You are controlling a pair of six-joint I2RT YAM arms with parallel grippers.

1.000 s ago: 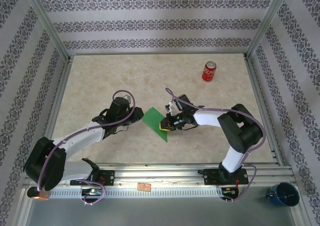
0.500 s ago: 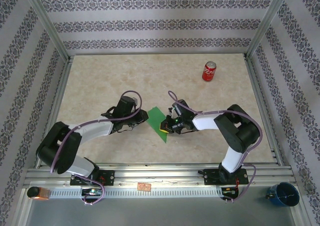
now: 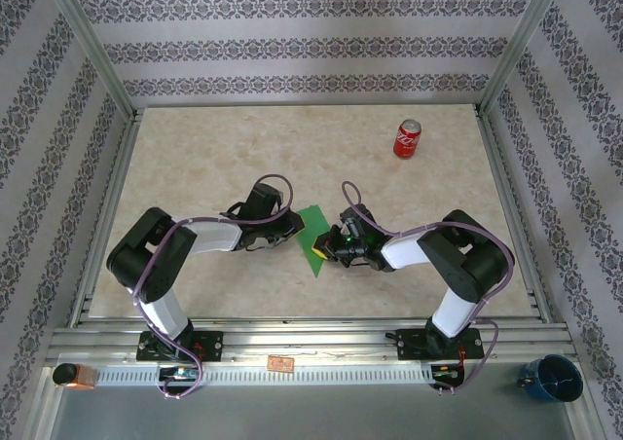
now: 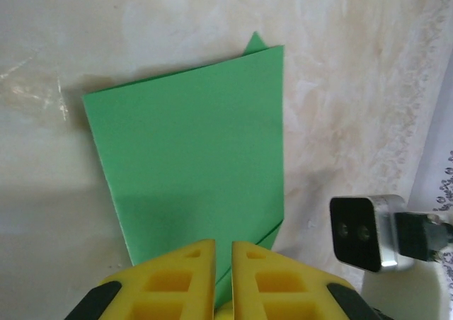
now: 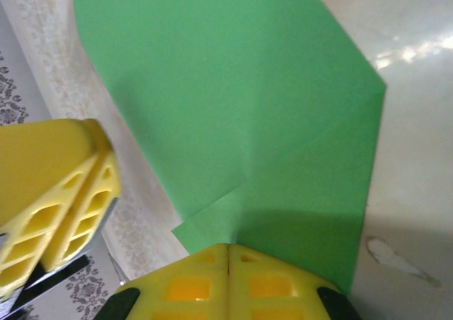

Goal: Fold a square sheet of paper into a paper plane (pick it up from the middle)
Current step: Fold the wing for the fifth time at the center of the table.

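Left end effector (image 4: 224,246): jaws a slit apart astride thin bright green paper sheet (image 4: 191,143). Right end effector (image 5: 228,250): clamped on its far edge. Sheet on worktop (image 3: 195,158), part-folded; probably light, limp, crease-prone; pinch edges.

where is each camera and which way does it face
Top external: above and behind the arm bases, looking down on the table; shows both arms, the left end effector and right end effector either side of the green paper, red soda can far right.
Left wrist: on the left arm, looking past its yellow fingers at the paper.
Right wrist: on the right arm, looking past its shut yellow fingers at the paper.
Shared: both wrist views face the same paper from opposite sides.
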